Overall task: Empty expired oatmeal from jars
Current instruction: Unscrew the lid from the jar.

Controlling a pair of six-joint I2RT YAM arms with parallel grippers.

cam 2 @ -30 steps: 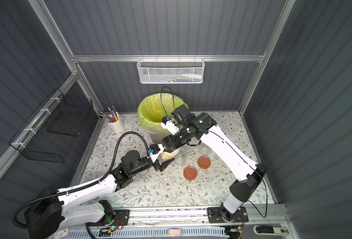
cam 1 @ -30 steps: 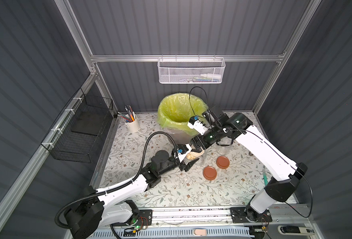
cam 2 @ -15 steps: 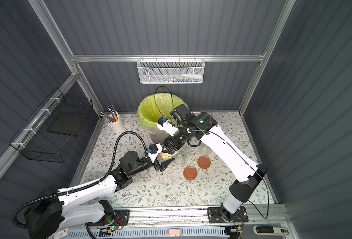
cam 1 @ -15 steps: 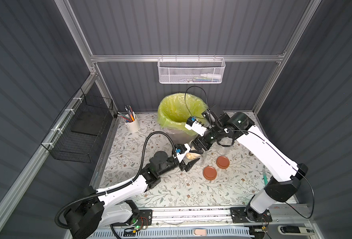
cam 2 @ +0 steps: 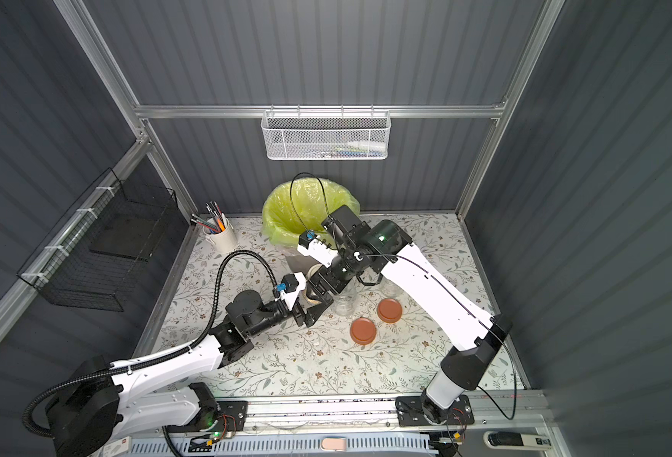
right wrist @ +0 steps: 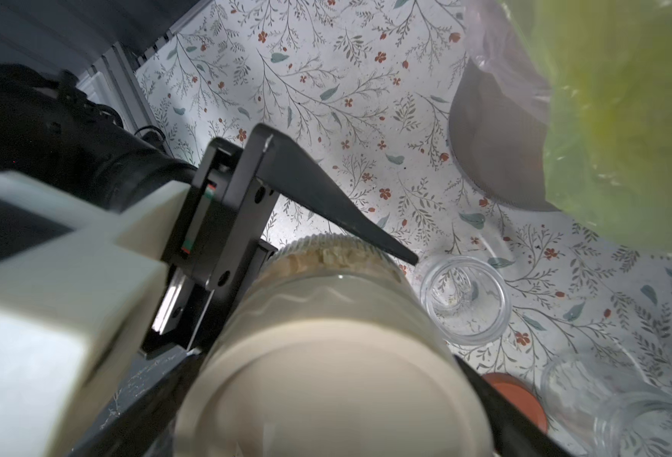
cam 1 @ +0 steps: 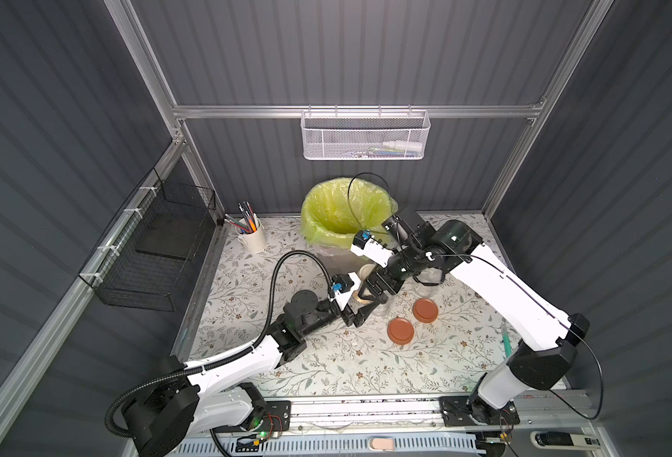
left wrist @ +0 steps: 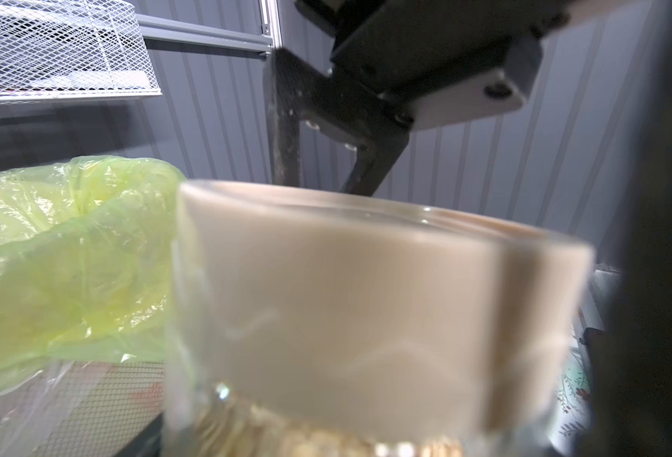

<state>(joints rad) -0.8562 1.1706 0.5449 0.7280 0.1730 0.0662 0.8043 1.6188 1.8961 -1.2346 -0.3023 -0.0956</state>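
Note:
My left gripper (cam 1: pixel 360 310) is shut on a glass jar (cam 1: pixel 362 300) held upright above the table. Oatmeal (right wrist: pixel 326 253) fills the jar under its cream lid (right wrist: pixel 326 387). One left finger (right wrist: pixel 318 190) lies along the jar's side. My right gripper (cam 1: pixel 368 291) is open, its dark fingers standing on either side of the cream lid (cam 1: pixel 366 272). One of those fingers (left wrist: pixel 284 150) shows behind the lid (left wrist: pixel 366 277) in the left wrist view. Two empty jars (cam 1: pixel 383 306) (cam 1: pixel 425 287) stand on the table beside the held jar.
The bin with a yellow-green bag (cam 1: pixel 342 213) stands just behind the grippers. Two brown lids (cam 1: pixel 400 331) (cam 1: pixel 425 310) lie flat in front of the empty jars. A white pen cup (cam 1: pixel 252 239) is at the back left. A black wire basket (cam 1: pixel 156 253) hangs on the left wall.
The right gripper's fingers, closed on the cream lid before, have spread apart. Its wrist has shifted a little to the left. The left arm holds the jar in place.

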